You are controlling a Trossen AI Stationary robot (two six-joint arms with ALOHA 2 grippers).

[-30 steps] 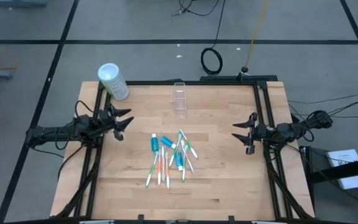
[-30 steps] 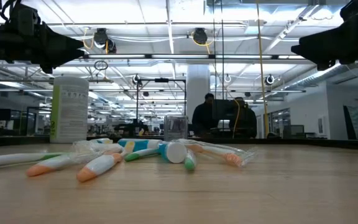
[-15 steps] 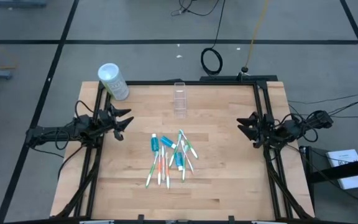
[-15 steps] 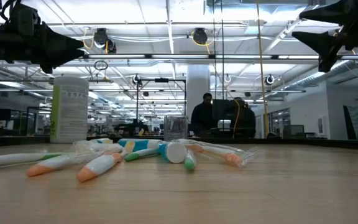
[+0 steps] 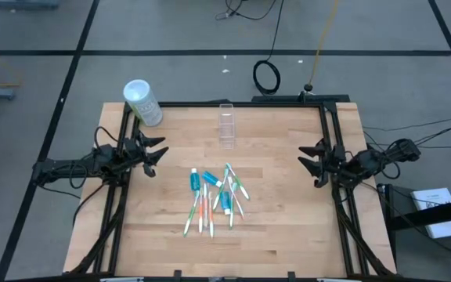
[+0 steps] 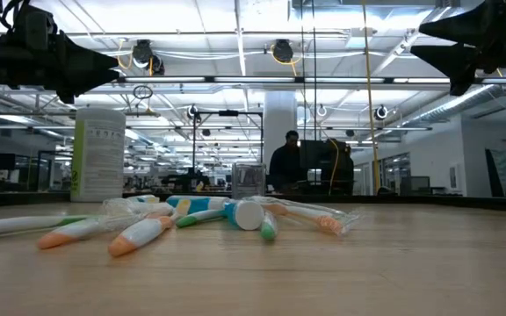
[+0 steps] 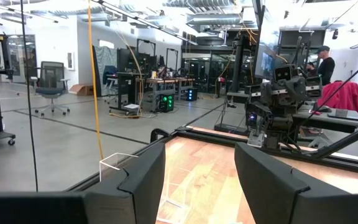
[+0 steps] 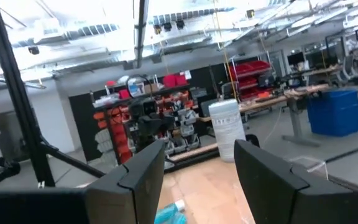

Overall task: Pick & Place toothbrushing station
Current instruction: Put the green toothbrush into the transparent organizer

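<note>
Several slim white toothbrushes [image 5: 203, 211] with green and orange accents and blue toothpaste tubes [image 5: 196, 179] lie in a loose pile at the table's middle; the pile also shows in the low view [image 6: 191, 219]. A small clear plastic cup [image 5: 226, 125] stands near the far edge; it shows in the low view [image 6: 248, 180] and in the left wrist view [image 7: 138, 180]. My left gripper [image 5: 156, 154] is open and empty above the table's left side. My right gripper [image 5: 308, 160] is open and empty above the right side, high in the low view [image 6: 464, 44].
A white cylindrical canister [image 5: 142, 103] with green print stands at the table's far left corner. Black frame rails [image 5: 331, 133] run along the table's sides. Bare wood [image 5: 280, 219] lies around the pile. A person [image 6: 288, 167] sits in the room behind.
My right gripper has risen a little and turned about its wrist; its fingers stay open. The left arm and the pile have kept still.
</note>
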